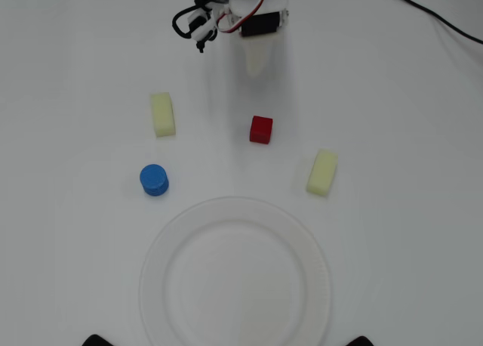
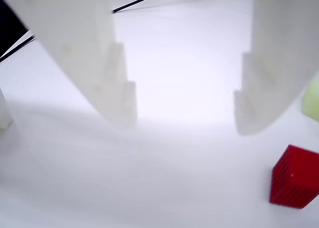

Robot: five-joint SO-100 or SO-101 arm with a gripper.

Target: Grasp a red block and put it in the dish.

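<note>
The red block (image 1: 261, 129) is a small red cube on the white table, above the dish in the overhead view. The dish (image 1: 235, 274) is a large round white plate with a ribbed rim at the bottom centre. My gripper (image 1: 256, 65) hangs at the top centre, short of the red block and apart from it. In the wrist view the gripper (image 2: 184, 123) is open and empty, with its two pale fingers (image 2: 99, 63) spread wide. There the red block (image 2: 295, 176) lies at the lower right, outside the gap between the fingers.
A blue cylinder (image 1: 154, 180) stands left of the dish's top. One pale yellow block (image 1: 162, 113) lies to the upper left and another (image 1: 322, 172) to the right of the red block. A black cable (image 1: 434, 13) runs across the top right.
</note>
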